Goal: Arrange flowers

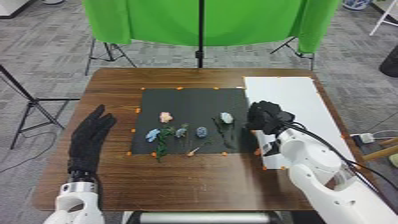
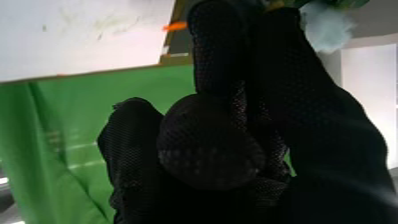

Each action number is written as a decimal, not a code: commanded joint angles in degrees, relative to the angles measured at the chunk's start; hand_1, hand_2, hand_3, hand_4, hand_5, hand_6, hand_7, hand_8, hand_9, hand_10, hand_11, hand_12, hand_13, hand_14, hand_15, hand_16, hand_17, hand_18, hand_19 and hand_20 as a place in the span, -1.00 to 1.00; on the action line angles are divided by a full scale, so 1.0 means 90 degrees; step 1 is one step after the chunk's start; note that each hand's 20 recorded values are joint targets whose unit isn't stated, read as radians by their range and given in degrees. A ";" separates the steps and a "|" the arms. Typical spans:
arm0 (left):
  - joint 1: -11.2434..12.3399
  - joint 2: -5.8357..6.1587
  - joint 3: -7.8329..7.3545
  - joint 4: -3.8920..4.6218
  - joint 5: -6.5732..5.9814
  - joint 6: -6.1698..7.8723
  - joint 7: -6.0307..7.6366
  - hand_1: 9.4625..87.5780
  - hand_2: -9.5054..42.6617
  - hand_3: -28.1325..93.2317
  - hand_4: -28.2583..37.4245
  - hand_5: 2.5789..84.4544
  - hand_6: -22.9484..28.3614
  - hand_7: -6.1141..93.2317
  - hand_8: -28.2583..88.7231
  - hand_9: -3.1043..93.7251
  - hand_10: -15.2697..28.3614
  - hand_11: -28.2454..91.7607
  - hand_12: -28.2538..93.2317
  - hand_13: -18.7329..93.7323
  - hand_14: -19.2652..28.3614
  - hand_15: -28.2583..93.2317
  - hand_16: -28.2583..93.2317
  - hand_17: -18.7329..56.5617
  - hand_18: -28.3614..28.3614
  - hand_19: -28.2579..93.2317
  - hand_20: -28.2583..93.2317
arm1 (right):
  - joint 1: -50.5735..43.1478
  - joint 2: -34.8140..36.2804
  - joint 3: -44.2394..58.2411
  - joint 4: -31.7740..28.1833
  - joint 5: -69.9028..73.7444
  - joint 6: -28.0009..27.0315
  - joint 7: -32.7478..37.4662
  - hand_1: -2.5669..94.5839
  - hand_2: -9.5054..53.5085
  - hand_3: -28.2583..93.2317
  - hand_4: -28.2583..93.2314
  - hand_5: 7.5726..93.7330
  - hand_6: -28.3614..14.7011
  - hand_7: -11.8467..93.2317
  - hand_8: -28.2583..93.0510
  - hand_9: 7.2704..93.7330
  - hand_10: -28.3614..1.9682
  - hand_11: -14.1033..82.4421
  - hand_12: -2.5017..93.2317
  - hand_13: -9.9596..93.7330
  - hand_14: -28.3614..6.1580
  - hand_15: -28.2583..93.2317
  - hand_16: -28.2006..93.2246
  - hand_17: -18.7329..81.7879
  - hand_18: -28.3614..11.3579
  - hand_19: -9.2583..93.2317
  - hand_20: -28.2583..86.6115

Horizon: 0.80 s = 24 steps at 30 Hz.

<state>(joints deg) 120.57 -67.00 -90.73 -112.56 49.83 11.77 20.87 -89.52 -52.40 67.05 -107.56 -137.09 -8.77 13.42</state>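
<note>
Has right hand (image 1: 266,116) by pale flower (image 1: 226,118), mat's (image 1: 188,104) 3 o'clock, can't tell openness/grip, and left hand (image 1: 87,142) open, empty, 9 o'clock.

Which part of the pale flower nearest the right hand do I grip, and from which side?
Pinch the green stem just below the bloom of the pale flower, coming from the right. The stem runs from the bloom back toward the robot, so fingers and thumb should close across it. The right hand is already on that side; the other blooms lie left.
</note>
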 commanded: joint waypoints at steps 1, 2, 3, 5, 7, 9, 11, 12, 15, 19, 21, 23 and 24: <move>0.0050 -0.0011 0.0005 0.0014 0.0032 -0.0096 -0.0046 -0.65 -0.80 0.60 -0.76 -0.06 0.01 -0.68 -0.59 -0.10 0.23 -0.30 -0.30 -0.03 0.42 -0.36 -0.45 -0.30 0.42 -0.50 -0.18 | -0.0253 -0.0149 -0.0078 -0.0016 -0.0034 -0.0113 -0.0077 0.26 -0.97 0.27 -0.75 0.70 0.41 -0.44 -0.43 0.93 0.21 -0.27 -0.53 1.00 0.62 0.47 -0.04 0.72 -0.09 1.00 0.52; 0.0058 -0.0008 0.0004 0.0009 0.0034 -0.0101 -0.0047 -0.65 -0.81 0.60 -0.76 -0.06 0.01 -0.68 -0.59 -0.10 0.23 -0.30 -0.30 -0.03 0.42 -0.36 -0.45 -0.30 0.42 -0.50 -0.18 | -0.0268 -0.0150 -0.0070 -0.0029 0.0004 -0.0142 -0.0072 0.26 -0.97 0.27 -0.75 0.70 0.41 -0.44 -0.43 0.93 0.21 -0.27 -0.53 1.00 0.62 0.47 -0.04 0.72 -0.10 1.00 0.52; 0.0059 -0.0001 0.0005 0.0009 0.0034 -0.0101 -0.0046 -0.65 -0.81 0.60 -0.76 -0.06 0.00 -0.69 -0.59 -0.10 0.23 -0.30 -0.30 -0.03 0.42 -0.36 -0.45 -0.30 0.42 -0.50 -0.18 | -0.0266 -0.0167 -0.0054 -0.0033 0.0034 -0.0206 -0.0071 0.23 -0.99 0.28 -0.75 0.69 0.41 -0.44 -0.43 0.92 0.20 -0.28 -0.53 1.00 0.62 0.47 -0.03 0.72 -0.10 1.00 0.52; 0.0047 0.0001 0.0005 0.0022 0.0033 -0.0128 -0.0045 -0.65 -0.81 0.60 -0.77 -0.07 0.00 -0.69 -0.59 -0.10 0.23 -0.30 -0.30 -0.03 0.42 -0.36 -0.45 -0.30 0.42 -0.50 -0.18 | -0.0277 -0.0197 0.0033 -0.0084 0.0034 -0.0544 -0.0109 0.18 -1.00 0.29 -0.74 0.66 0.38 -0.44 -0.43 0.91 0.18 -0.28 -0.53 1.00 0.62 0.46 -0.02 0.71 -0.10 1.00 0.52; 0.0059 0.0006 -0.0001 0.0023 0.0034 -0.0138 -0.0037 -0.66 -0.82 0.60 -0.77 -0.07 0.00 -0.69 -0.59 -0.10 0.24 -0.30 -0.30 -0.03 0.42 -0.36 -0.45 -0.30 0.42 -0.50 -0.18 | -0.0297 -0.0211 0.0088 -0.0133 0.0151 -0.0715 -0.0088 0.12 -1.00 0.28 -0.73 0.62 0.34 -0.45 -0.43 0.87 0.13 -0.28 -0.53 1.00 0.62 0.45 -0.01 0.70 -0.10 1.00 0.52; 0.0063 0.0009 -0.0012 0.0017 0.0040 -0.0149 -0.0047 -0.66 -0.82 0.60 -0.77 -0.07 0.00 -0.69 -0.59 -0.10 0.24 -0.30 -0.30 -0.03 0.42 -0.36 -0.45 -0.30 0.42 -0.50 -0.18 | -0.0327 -0.0230 0.0157 -0.0192 0.0186 -0.0824 -0.0088 -0.01 -1.00 0.39 -0.75 0.56 0.31 -0.46 -0.47 0.83 0.10 -0.28 -0.53 1.00 0.61 0.43 0.02 0.69 -0.10 1.00 0.52; 0.0061 0.0006 -0.0012 0.0020 0.0047 -0.0151 -0.0050 -0.66 -0.83 0.61 -0.77 -0.07 0.00 -0.69 -0.59 -0.10 0.24 -0.30 -0.30 -0.03 0.42 -0.36 -0.45 -0.30 0.42 -0.50 -0.18 | -0.0352 -0.0236 0.0216 -0.0259 0.0213 -0.0904 -0.0064 -0.11 -1.00 0.45 -0.76 0.53 0.29 -0.45 -0.66 0.81 0.06 -0.28 -0.53 1.00 0.61 0.42 0.03 0.68 -0.11 1.00 0.52; 0.0064 0.0005 -0.0013 0.0017 0.0048 -0.0144 -0.0054 -0.66 -0.83 0.61 -0.77 -0.07 0.01 -0.69 -0.59 -0.10 0.24 -0.30 -0.30 -0.03 0.42 -0.36 -0.45 -0.30 0.42 -0.50 -0.18 | -0.0348 -0.0250 0.0250 -0.0285 0.0243 -0.0960 -0.0060 -0.13 -1.00 0.45 -0.76 0.52 0.29 -0.45 -0.68 0.80 0.06 -0.28 -0.54 0.99 0.60 0.42 0.03 0.68 -0.11 1.00 0.52; 0.0072 -0.0006 -0.0012 0.0017 0.0058 -0.0159 -0.0048 -0.66 -0.83 0.61 -0.77 -0.07 0.00 -0.69 -0.59 -0.10 0.24 -0.30 -0.30 -0.03 0.42 -0.36 -0.45 -0.30 0.42 -0.50 -0.18 | -0.0315 -0.0281 0.0347 -0.0336 0.0281 -0.1033 -0.0054 -0.19 -1.00 0.43 -0.77 0.48 0.25 -0.46 -0.69 0.78 0.04 -0.28 -0.53 0.98 0.59 0.43 0.03 0.67 -0.12 1.00 0.52; 0.0084 -0.0013 -0.0011 0.0021 0.0066 -0.0171 -0.0050 -0.65 -0.84 0.60 -0.77 -0.07 0.00 -0.69 -0.59 -0.10 0.24 -0.30 -0.30 -0.03 0.42 -0.36 -0.45 -0.30 0.42 -0.50 -0.18 | -0.0293 -0.0343 0.0522 -0.0403 0.0428 -0.1039 -0.0042 -0.25 -1.00 0.40 -0.77 0.46 0.24 -0.48 -0.68 0.76 0.03 -0.28 -0.53 0.97 0.59 0.43 0.03 0.66 -0.13 1.00 0.52; 0.0089 -0.0018 -0.0010 0.0018 0.0064 -0.0161 -0.0048 -0.65 -0.84 0.60 -0.77 -0.07 0.00 -0.69 -0.59 -0.10 0.24 -0.30 -0.30 -0.03 0.42 -0.36 -0.45 -0.30 0.42 -0.50 -0.18 | -0.0316 -0.0371 0.0602 -0.0449 0.0471 -0.1002 -0.0045 -0.26 -1.00 0.39 -0.77 0.46 0.27 -0.48 -0.68 0.77 0.01 -0.26 -0.52 0.97 0.58 0.43 0.02 0.66 -0.13 1.00 0.51; 0.0095 -0.0023 -0.0018 0.0016 0.0063 -0.0163 -0.0056 -0.65 -0.84 0.60 -0.77 -0.07 0.00 -0.69 -0.59 -0.10 0.24 -0.30 -0.30 -0.03 0.42 -0.36 -0.45 -0.30 0.42 -0.50 -0.18 | -0.0337 -0.0391 0.0656 -0.0495 0.0529 -0.0961 -0.0031 -0.26 -1.00 0.38 -0.77 0.46 0.31 -0.47 -0.68 0.78 0.01 -0.24 -0.51 0.98 0.58 0.43 0.02 0.66 -0.13 1.00 0.51; 0.0091 -0.0023 -0.0012 0.0018 0.0067 -0.0163 -0.0066 -0.65 -0.84 0.60 -0.77 -0.07 0.00 -0.69 -0.59 -0.10 0.24 -0.30 -0.30 -0.03 0.42 -0.36 -0.45 -0.30 0.42 -0.50 -0.18 | -0.0355 -0.0419 0.0696 -0.0511 0.0556 -0.0958 -0.0019 -0.27 -1.00 0.37 -0.76 0.46 0.32 -0.47 -0.68 0.79 0.00 -0.23 -0.50 0.98 0.58 0.43 0.02 0.66 -0.13 1.00 0.52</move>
<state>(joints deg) 120.60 -66.90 -90.79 -112.54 50.02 10.93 20.87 -91.67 -55.40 71.35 -110.54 -133.30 -18.16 12.86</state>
